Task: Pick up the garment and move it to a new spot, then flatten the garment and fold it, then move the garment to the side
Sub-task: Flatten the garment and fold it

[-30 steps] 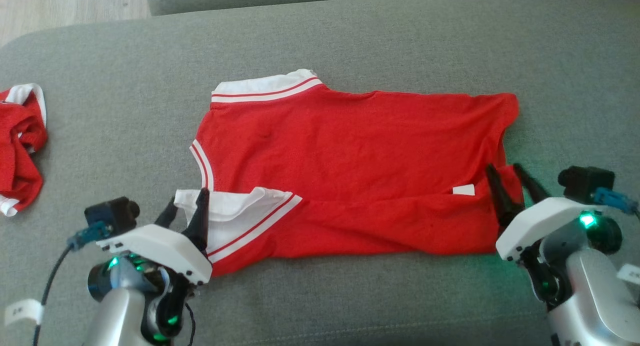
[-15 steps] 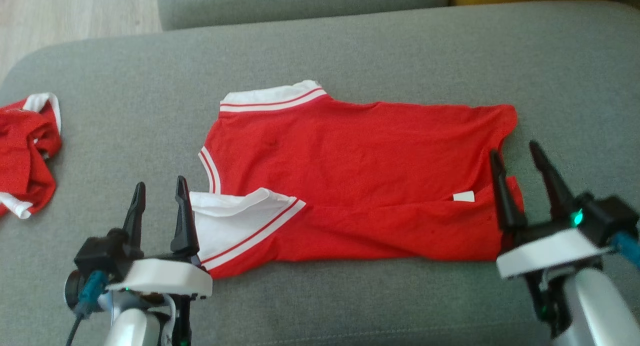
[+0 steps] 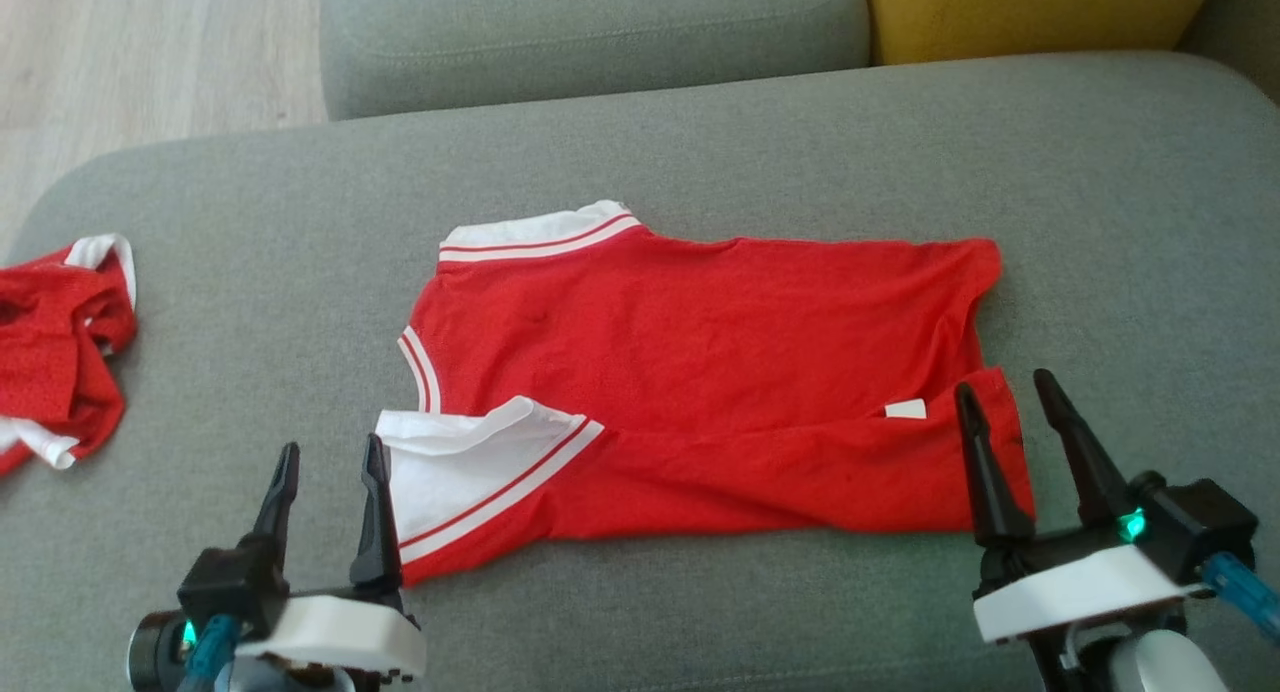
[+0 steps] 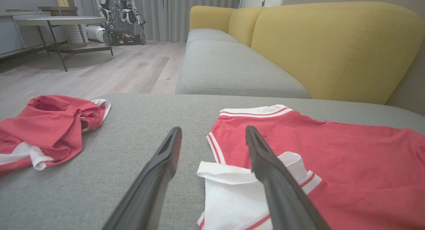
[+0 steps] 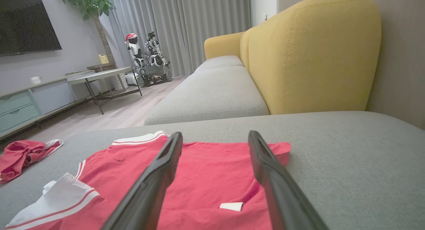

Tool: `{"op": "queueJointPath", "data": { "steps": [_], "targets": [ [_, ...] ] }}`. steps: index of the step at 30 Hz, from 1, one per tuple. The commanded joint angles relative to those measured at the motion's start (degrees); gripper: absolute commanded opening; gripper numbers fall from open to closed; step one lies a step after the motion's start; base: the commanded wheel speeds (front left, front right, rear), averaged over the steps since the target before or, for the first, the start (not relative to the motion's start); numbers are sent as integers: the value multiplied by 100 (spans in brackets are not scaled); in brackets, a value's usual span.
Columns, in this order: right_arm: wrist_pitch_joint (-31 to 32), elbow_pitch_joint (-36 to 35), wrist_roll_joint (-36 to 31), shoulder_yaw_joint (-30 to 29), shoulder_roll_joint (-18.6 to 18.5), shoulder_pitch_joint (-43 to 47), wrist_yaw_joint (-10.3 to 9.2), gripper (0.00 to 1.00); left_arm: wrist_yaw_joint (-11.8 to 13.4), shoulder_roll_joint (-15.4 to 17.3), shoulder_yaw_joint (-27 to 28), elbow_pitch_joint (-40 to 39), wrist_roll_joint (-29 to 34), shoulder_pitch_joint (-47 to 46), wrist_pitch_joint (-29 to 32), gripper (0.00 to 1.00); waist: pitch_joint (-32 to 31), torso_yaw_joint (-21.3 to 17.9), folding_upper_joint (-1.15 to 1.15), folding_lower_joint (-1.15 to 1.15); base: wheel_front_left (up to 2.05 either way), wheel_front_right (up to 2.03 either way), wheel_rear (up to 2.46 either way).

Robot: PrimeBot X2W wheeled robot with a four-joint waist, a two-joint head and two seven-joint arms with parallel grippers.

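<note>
Garment [image 3: 700, 372]: lies flat on the grey seat cushion [image 3: 250, 222], near its middle. The long axis runs left to right in the head view. The white, red-striped trim points to the robot's left and the plain red hem to its right. The near edge is folded over, exposing white fabric at the near-left corner.

Second red garment [image 3: 55, 352]: crumpled at the cushion's far left, well apart.

Left gripper [image 3: 332, 447]: fingers spread, empty, pointing away from the robot, just beside the white corner.

Right gripper [image 3: 1003, 382]: fingers spread, empty, at the near-right corner, with one finger over the red fabric and one over the cushion.

White label [image 3: 905, 409]: near the right gripper.
</note>
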Motion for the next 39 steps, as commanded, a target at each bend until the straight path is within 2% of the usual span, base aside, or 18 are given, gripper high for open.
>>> {"op": "queueJointPath", "data": {
  "steps": [1,8,15,21,29,37,39],
  "targets": [
    [25,-228,-11,52,-33,-102,-5,100,15,74,163,-141,14,-158,-23,100,-37,7,0,0,0,0,0],
    [99,-291,4,17,28,-18,-5,100,73,71,85,-211,26,-81,110,100,-106,18,0,0,0,0,0],
    [89,-283,43,29,41,-29,-5,100,7,108,109,-80,-81,-135,94,100,-116,-7,0,0,0,0,0],
    [66,-44,191,-31,44,-105,-5,100,-107,22,18,148,-317,-246,390,100,-75,-9,0,0,0,0,0],
    [422,1117,200,-308,48,-363,-5,100,-322,-108,-179,1022,-659,-506,921,100,213,-3,0,0,0,0,0],
    [802,2189,66,-805,159,-789,-5,100,-391,-225,-162,1976,-1068,-932,1311,100,543,20,0,0,0,0,0],
    [849,2274,50,-839,176,-836,-5,100,-405,-231,-157,2047,-1114,-968,1361,100,560,17,0,0,0,0,0]
  ]
}}
